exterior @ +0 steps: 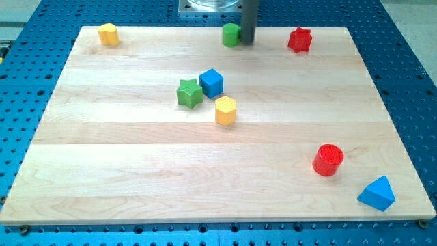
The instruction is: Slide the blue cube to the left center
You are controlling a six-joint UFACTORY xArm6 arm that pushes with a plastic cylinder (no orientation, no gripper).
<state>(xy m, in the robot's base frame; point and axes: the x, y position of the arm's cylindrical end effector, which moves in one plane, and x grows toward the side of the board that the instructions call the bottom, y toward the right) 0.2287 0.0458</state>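
Observation:
The blue cube sits a little above the board's middle. A green star touches its left side and a yellow hexagonal block lies just below its right. My tip is at the view's top centre, right next to a green cylinder, well above and to the right of the blue cube.
A yellow block sits at the top left corner and a red star-like block at the top right. A red cylinder and a blue triangular block lie at the bottom right. The wooden board rests on a blue perforated table.

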